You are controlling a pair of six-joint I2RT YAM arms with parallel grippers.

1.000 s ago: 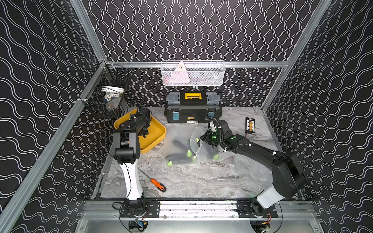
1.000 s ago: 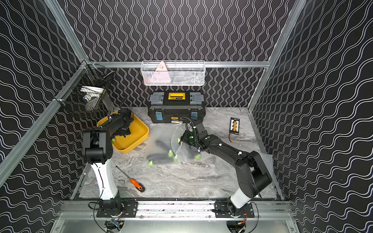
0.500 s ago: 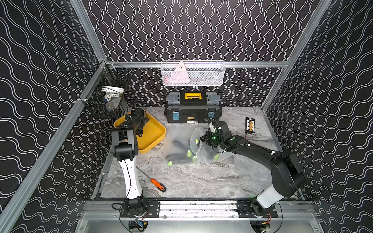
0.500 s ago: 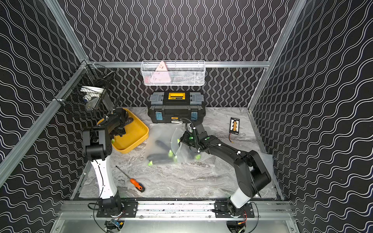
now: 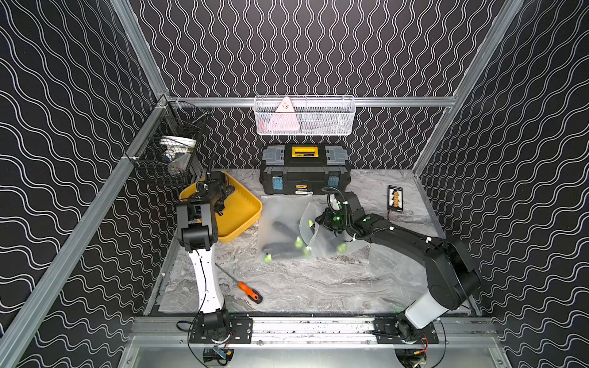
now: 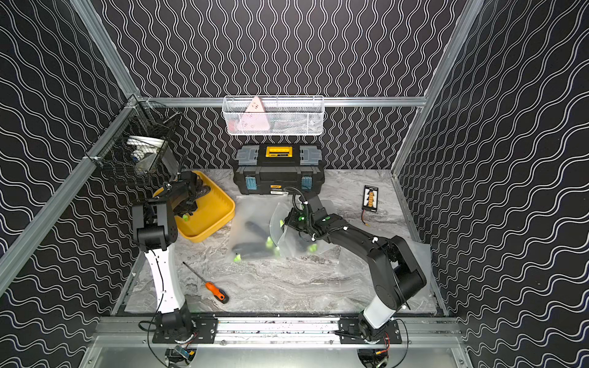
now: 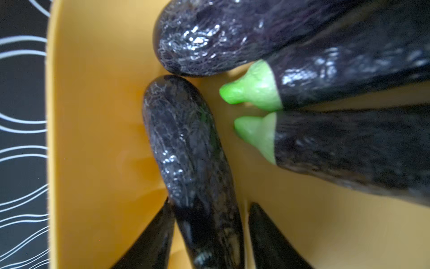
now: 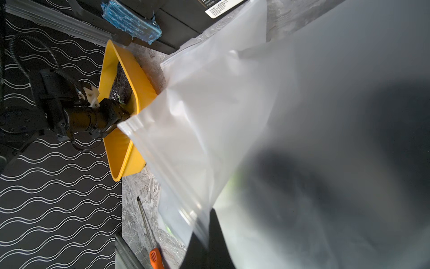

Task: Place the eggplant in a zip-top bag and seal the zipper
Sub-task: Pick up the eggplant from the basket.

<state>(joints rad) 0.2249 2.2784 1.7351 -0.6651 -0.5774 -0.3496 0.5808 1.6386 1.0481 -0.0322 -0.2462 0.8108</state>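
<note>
Several dark purple eggplants with green stems lie in the yellow tray (image 7: 93, 139). One eggplant (image 7: 186, 144) runs between the fingers of my left gripper (image 7: 209, 201), whose jaws have closed in on its sides; a thin sliver of tray shows beside one finger. In both top views the left gripper (image 5: 220, 192) (image 6: 191, 197) is low in the tray. My right gripper (image 8: 210, 223) (image 5: 315, 224) is shut on the lip of a frosted zip-top bag (image 8: 209, 116) (image 5: 328, 245), holding the mouth up and open toward the tray. Dark shapes show dimly inside it.
Beside the held bag lies a second frosted bag (image 5: 280, 229) with eggplants inside. Another flat bag (image 5: 392, 264) rests at the right. A black toolbox (image 5: 304, 172) stands behind, an orange screwdriver (image 5: 250, 291) lies in front, and a small charger board (image 5: 395, 199) sits at the back right.
My left gripper has shifted slightly within the tray and its jaws have narrowed around an eggplant. The right arm and the bag have not moved.
</note>
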